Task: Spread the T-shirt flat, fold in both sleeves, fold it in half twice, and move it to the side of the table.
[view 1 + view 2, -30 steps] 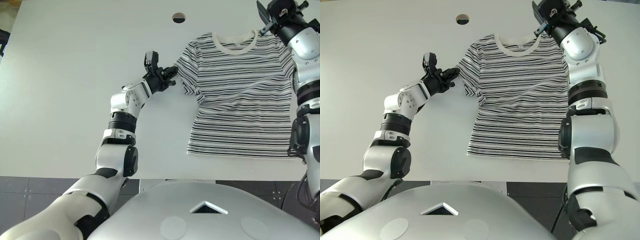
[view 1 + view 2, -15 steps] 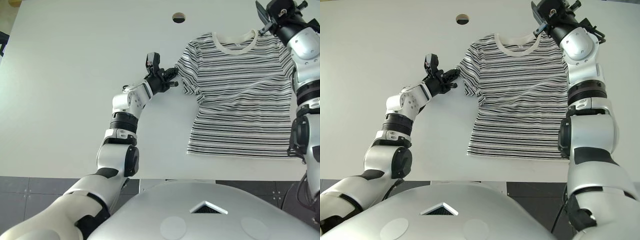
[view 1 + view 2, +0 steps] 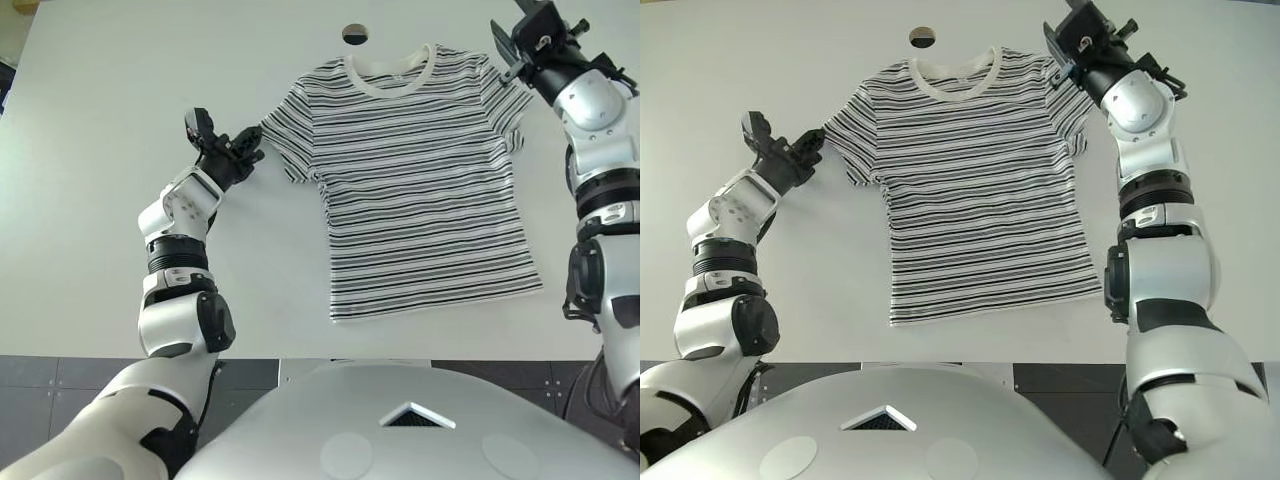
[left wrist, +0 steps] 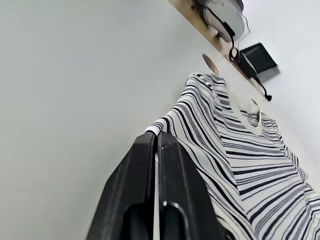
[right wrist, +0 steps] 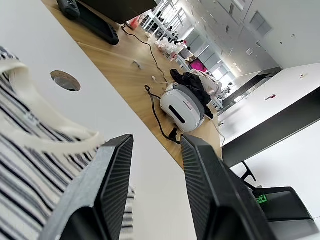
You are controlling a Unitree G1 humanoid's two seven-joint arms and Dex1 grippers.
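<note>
The striped T-shirt (image 3: 420, 180) has slid to the robot's left on the white table (image 3: 90, 90).
The left gripper (image 3: 243, 152), clamped on the left sleeve (image 3: 285, 135), has dragged it over, so the collar now lies just beside the hole (image 3: 354, 33). The right gripper (image 3: 522, 45) hovers with its fingers apart near the right sleeve (image 3: 505, 95). The shirt looks flat and ready for the sleeve folds.

No text, number or brand could be read anywhere. A small green mark (image 5: 260, 199) stood on a dark box (image 5: 287, 202), too small to read.
</note>
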